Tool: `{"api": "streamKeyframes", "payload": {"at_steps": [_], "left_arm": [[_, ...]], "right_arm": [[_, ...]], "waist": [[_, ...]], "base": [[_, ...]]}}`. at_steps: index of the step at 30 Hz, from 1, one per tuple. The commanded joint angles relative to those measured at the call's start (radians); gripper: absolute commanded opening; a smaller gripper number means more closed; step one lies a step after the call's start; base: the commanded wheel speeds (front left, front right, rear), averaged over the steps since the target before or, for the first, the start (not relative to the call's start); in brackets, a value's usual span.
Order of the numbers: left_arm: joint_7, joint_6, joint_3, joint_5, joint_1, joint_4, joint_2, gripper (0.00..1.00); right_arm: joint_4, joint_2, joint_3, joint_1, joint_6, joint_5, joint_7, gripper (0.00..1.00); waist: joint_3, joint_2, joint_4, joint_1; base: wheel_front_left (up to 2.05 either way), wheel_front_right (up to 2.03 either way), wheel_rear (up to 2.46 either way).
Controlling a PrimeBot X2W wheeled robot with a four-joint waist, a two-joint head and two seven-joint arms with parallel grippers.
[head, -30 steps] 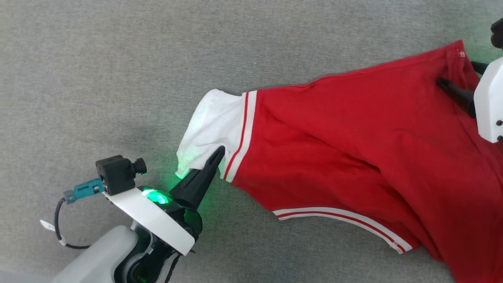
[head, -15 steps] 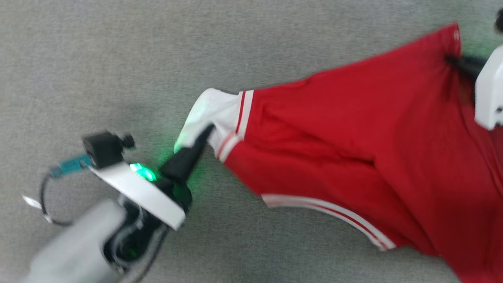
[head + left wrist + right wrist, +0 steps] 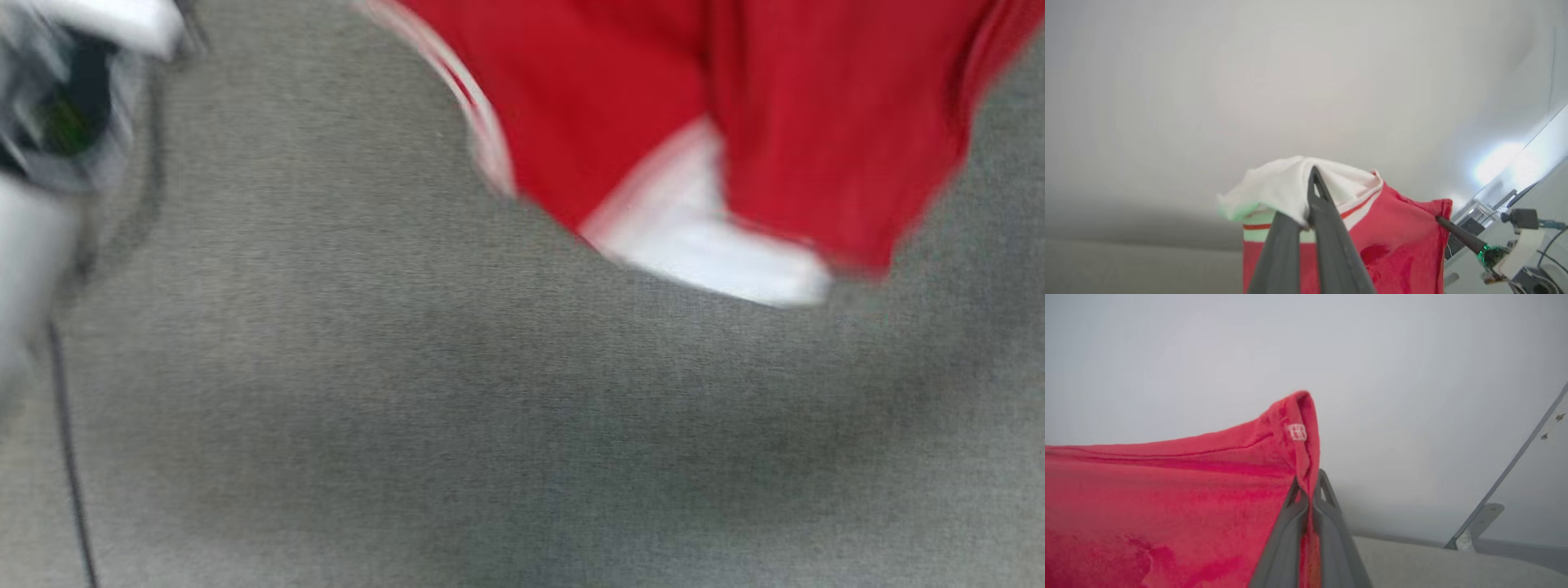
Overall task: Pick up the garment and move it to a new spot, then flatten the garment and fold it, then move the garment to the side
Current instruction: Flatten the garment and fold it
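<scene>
The garment (image 3: pixel 653 98) is a red shirt, lifted and hanging, with its lower folds and a white sleeve (image 3: pixel 702 245) blurred at the top of the head view. In the left wrist view my left gripper (image 3: pixel 1312 175) is shut on the other white sleeve (image 3: pixel 1274 188), and the red cloth (image 3: pixel 1392 245) drops below it. My right gripper (image 3: pixel 1310 486) is shut on the garment's red hem (image 3: pixel 1298 428) beside a small white label. The left wrist view also catches the right gripper (image 3: pixel 1443 222) pinching that far red corner. My left arm (image 3: pixel 57 122) is a blur at the head view's upper left.
A grey fabric surface (image 3: pixel 490 408) spreads under the hanging garment. A thin dark cable (image 3: pixel 69 457) runs down the left edge of the head view. A pale wall (image 3: pixel 1249 81) stands behind both grippers. A grey metal bracket (image 3: pixel 1474 526) sits at the lower right of the right wrist view.
The right gripper has shut on the red hem. Both grippers have raised the garment off the grey surface, so it now hangs. The head view itself has swung and blurred.
</scene>
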Motion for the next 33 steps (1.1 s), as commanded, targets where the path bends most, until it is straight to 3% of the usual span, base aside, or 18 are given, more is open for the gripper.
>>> {"api": "streamKeyframes", "payload": {"at_steps": [1, 5, 11, 16, 23, 27, 33], "left_arm": [[0.001, -0.002, 0.014, -0.007, -0.035, 0.015, -0.001, 0.0], [0.006, 0.0, 0.065, 0.002, -0.271, 0.165, -0.019, 0.0], [-0.017, 0.001, 0.083, 0.065, -0.572, 0.311, -0.054, 0.0], [0.019, 0.0, 0.066, 0.011, -0.61, 0.305, -0.103, 0.0], [0.044, 0.0, 0.037, -0.137, -0.242, 0.109, -0.069, 0.0], [0.005, 0.0, 0.023, -0.167, 0.02, -0.029, -0.047, 0.0], [-0.046, 0.0, 0.01, -0.158, 0.394, -0.207, -0.057, 0.0]], "right_arm": [[0.012, 0.005, -0.011, -0.023, -0.001, -0.011, -0.014, 0.0], [0.108, 0.067, -0.061, -0.197, -0.001, -0.073, -0.116, 0.0], [0.238, 0.1, -0.101, -0.403, -0.003, -0.153, -0.265, 0.0], [0.324, 0.108, -0.074, -0.441, -0.003, -0.16, -0.33, 0.0], [0.326, 0.075, 0.068, -0.197, -0.003, -0.06, -0.369, 0.0], [0.252, 0.042, 0.125, -0.005, -0.002, 0.031, -0.382, 0.0], [0.084, -0.044, 0.158, 0.331, -0.001, 0.154, -0.387, 0.0]], "waist": [[0.016, 0.0, -0.015, 0.0], [0.041, 0.0, -0.045, 0.0], [0.057, 0.0, -0.068, 0.0], [0.056, 0.0, -0.067, 0.0], [0.042, 0.0, -0.06, 0.0], [0.023, 0.0, -0.054, 0.0], [-0.035, 0.0, -0.026, 0.0]], "base": [[0.0, 0.0, 0.0], [0.0, 0.0, 0.0], [0.0, 0.0, 0.0], [0.0, 0.0, 0.0], [0.0, 0.0, 0.0], [0.0, 0.0, 0.0], [0.0, 0.0, 0.0]]}}
